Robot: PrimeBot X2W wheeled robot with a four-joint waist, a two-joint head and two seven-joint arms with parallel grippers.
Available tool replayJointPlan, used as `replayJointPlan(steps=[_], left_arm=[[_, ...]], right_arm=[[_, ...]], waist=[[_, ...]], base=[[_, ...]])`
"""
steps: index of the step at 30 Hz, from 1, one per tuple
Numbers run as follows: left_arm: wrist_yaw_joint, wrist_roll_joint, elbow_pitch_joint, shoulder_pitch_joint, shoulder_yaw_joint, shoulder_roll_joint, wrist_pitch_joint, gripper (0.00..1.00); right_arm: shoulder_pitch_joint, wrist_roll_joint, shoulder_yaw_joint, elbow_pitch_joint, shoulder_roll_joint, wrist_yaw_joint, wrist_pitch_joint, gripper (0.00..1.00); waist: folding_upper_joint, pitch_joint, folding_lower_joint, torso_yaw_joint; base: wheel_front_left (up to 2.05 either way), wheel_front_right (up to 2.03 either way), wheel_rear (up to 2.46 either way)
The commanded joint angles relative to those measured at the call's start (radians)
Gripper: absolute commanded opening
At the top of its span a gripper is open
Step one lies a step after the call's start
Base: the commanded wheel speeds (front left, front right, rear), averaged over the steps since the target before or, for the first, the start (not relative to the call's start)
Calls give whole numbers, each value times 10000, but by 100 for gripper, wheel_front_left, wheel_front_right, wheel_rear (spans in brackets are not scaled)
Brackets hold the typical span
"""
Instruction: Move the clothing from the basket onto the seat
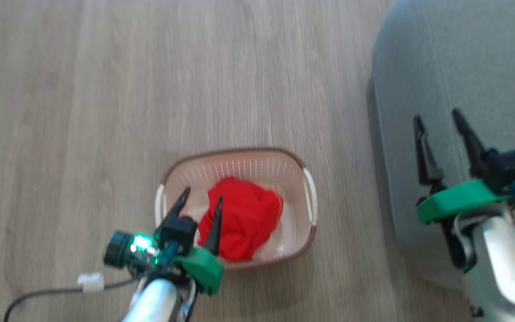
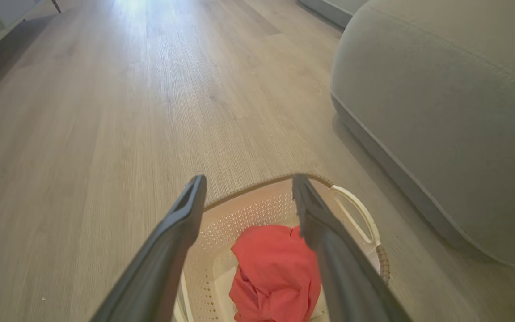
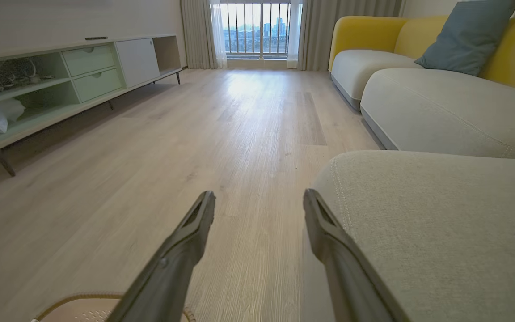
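The cream basket [image 1: 304, 214] with a brown rim stands on the wooden floor, and red clothing [image 1: 248, 214] lies bunched inside it. My left gripper [image 1: 203, 193] hovers open above the basket's left part, its fingers empty. Through the left wrist view the clothing [image 2: 275, 268] shows between and below the spread fingers [image 2: 181, 223], with the basket wall [image 2: 248, 210] beyond. To the right, my right gripper [image 1: 436, 115] stands open over the edge of the grey seat [image 1: 463, 58], holding nothing. The right wrist view has the seat [image 3: 441, 223] under the right finger and the basket rim [image 3: 74, 302] at the bottom left.
Bare wooden floor [image 1: 150, 80] stretches around the basket. A low green and white cabinet [image 3: 61, 85] runs along the left wall. More grey cushions with yellow backs [image 3: 418, 98] and a blue pillow [image 3: 467, 38] lie farther on. A cable [image 1: 47, 293] trails from my left arm.
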Motion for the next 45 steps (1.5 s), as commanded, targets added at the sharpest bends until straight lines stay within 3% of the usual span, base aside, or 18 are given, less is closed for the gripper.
replayJointPlan(steps=[1, 7, 12, 18, 25, 36, 45], left_arm=[[-27, 131, -47, -563, 147, -41, -126, 100], [-236, 935, 941, -2004, -520, -41, -126, 100], [-288, 1224, 2567, -3226, -830, -24, -126, 100], [-330, 1282, 4301, -4388, -1030, -21, -126, 100], [-766, 612, 7261, -5931, -1054, -36, -122, 100], [-697, 350, 8636, -7509, -1863, -40, -49, 100], [-615, -18, 9071, -8164, -1847, -39, 460, 100]], right_arm=[[-431, -96, 201, -495, -176, 0, -107, 100], [-890, 125, 152, -1192, -287, 0, -107, 100], [-1125, 139, 305, -1735, -418, 0, -107, 100], [-1282, 25, 532, -2079, -407, 0, -107, 100], [-1499, 12, 862, -2393, -303, 0, -107, 100], [-1776, -1, 1186, -2572, -58, 0, -107, 100], [-1946, 28, 1344, -2593, 169, 0, -107, 100]], waist=[[0, 1193, -1, -297], [0, 2997, -1, -592], [0, 4236, -1, -811], [0, 5142, -1, -1064], [0, 6096, -1, -1393], [0, 7086, -1, -1844], [0, 7507, -1, -2163]], base=[[0, 0, 0], [0, 0, 0], [0, 0, 0], [0, 0, 0], [0, 0, 0], [0, 0, 0], [0, 0, 0]])
